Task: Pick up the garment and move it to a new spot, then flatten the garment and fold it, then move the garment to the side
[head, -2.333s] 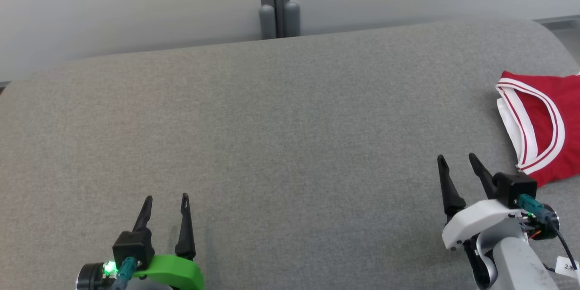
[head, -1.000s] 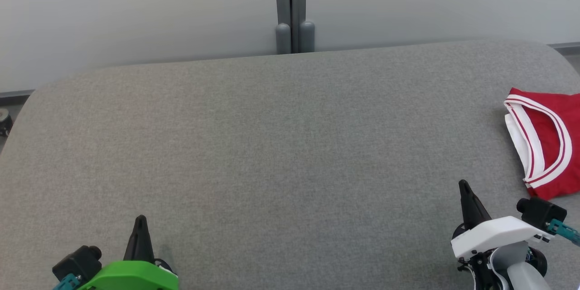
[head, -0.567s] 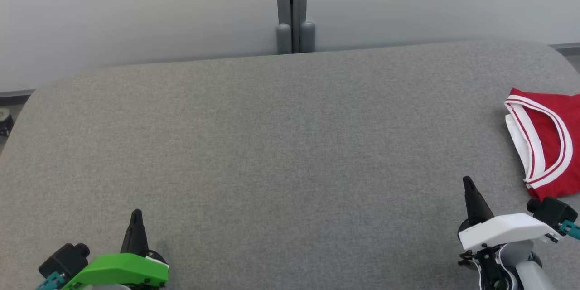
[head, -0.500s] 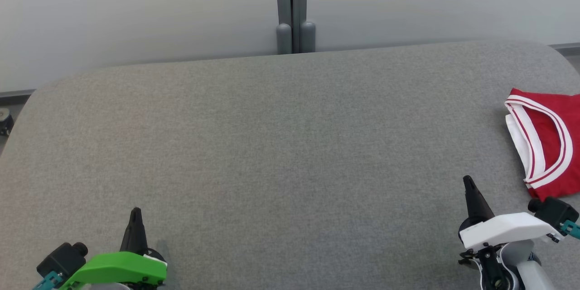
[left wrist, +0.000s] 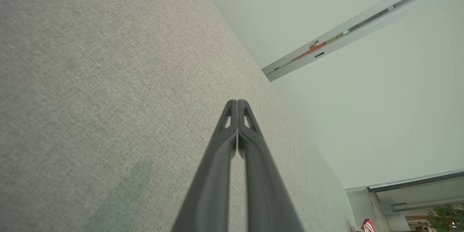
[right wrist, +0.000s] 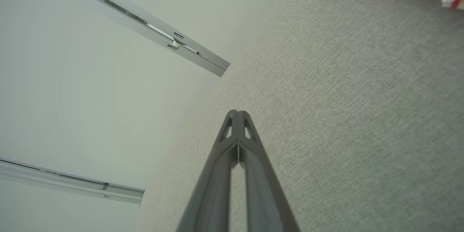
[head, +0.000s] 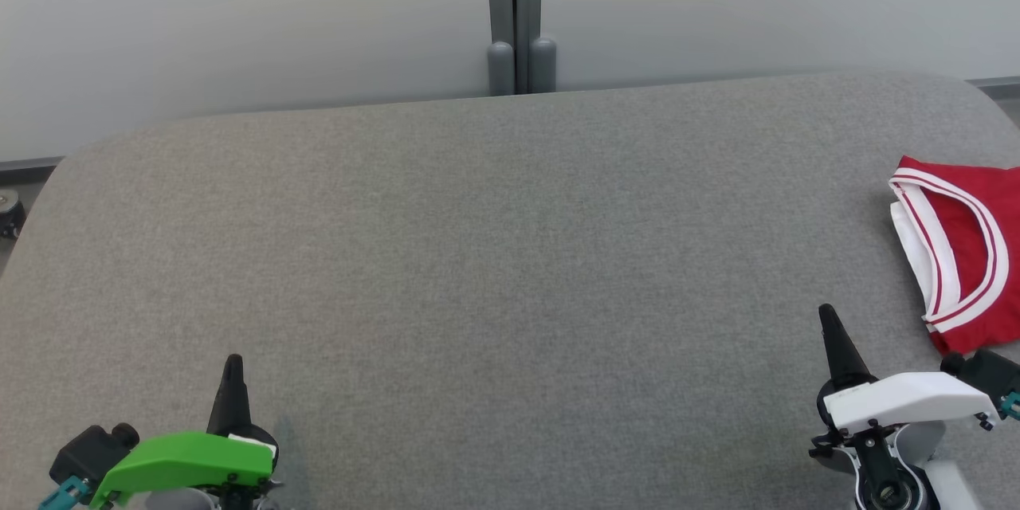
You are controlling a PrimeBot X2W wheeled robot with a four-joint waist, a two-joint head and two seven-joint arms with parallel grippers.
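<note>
Head view: the folded red jersey (head: 968, 255) is seen at the tabletop's (head: 494, 255) right edge, just beside the right hand (head: 830, 327). Finished?

— Judged so, tbh. Right hand and left hand (head: 232, 370) are both pinched together, empty. The fold shouldn't be snagged if they're pulled away.

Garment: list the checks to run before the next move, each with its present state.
1. Garment lying on the table, at its right side: ok.
2. Left gripper shut, holding nothing: ok.
3. Right gripper shut, holding nothing: ok.
4. Fingers of both grippers apart from the garment: ok.
5. Fold tidy over the whole garment: cannot tell; the head view cuts off its right part.
</note>
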